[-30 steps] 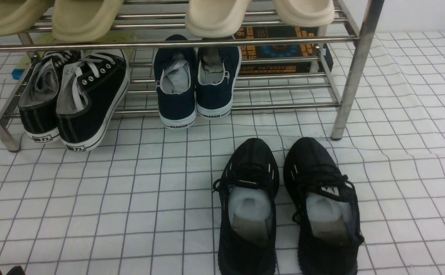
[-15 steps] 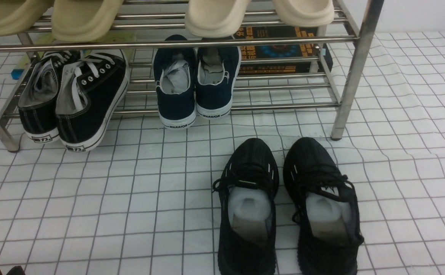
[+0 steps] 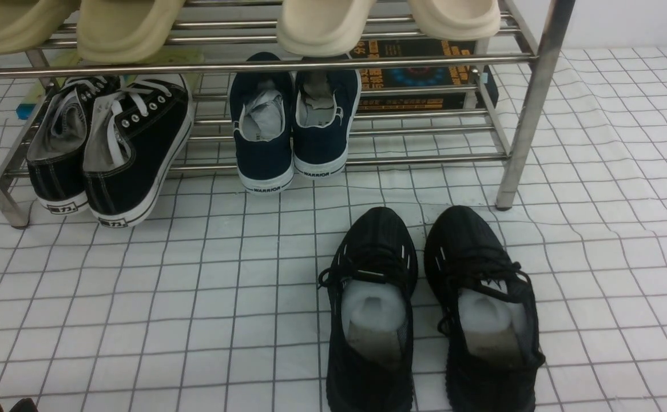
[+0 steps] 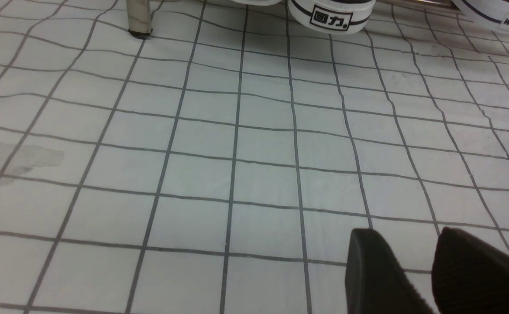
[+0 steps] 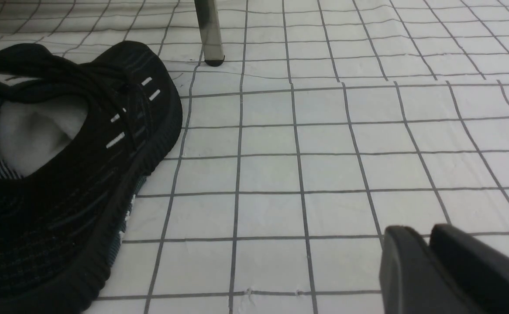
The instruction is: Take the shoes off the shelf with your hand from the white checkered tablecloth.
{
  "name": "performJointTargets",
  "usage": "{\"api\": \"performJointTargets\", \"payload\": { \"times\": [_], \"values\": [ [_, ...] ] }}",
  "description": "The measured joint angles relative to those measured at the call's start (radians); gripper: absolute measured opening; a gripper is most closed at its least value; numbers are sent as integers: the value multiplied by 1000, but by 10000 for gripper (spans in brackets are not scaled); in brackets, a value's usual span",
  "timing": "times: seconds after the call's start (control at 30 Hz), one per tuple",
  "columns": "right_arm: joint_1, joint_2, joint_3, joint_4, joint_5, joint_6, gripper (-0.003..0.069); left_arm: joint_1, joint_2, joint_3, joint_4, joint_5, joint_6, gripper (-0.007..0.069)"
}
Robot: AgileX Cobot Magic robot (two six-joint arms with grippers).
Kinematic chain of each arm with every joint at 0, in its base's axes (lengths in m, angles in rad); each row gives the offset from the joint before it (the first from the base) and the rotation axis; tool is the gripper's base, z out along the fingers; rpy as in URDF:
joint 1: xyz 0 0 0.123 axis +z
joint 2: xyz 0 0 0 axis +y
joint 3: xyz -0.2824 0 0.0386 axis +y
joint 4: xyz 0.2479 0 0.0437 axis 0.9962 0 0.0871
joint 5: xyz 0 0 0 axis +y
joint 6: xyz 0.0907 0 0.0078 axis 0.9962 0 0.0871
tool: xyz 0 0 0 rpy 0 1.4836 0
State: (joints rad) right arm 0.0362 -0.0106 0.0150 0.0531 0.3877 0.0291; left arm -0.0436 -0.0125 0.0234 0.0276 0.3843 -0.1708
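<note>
Lying side by side on the white checkered tablecloth [image 3: 139,297], the shoes [image 3: 431,309], toes pointing toward the shelf [image 3: 516,131], just in front of its right leg and not touching it. Showing pale paper stuffing in both openings. Standing on the lower bars of the shelf, black-and-white canvas sneakers [image 3: 107,149] at the left and the navy WARRIOR pair [image 3: 293,126] in the middle; resting on the upper bars, beige slippers [image 3: 127,26]. Hovering low over bare cloth, the left gripper [image 4: 411,266], fingers slightly apart, holding nothing. Hovering beside the right shoe, the right gripper [image 5: 429,266], fingers nearly together, also holding nothing.
</note>
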Motion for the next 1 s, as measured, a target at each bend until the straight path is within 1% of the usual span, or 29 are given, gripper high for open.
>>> {"api": "performJointTargets", "payload": {
  "times": [1.0],
  "values": [
    [0,0,0,1,0,0,139,0,0,0,0,0,0,239]
  ]
}}
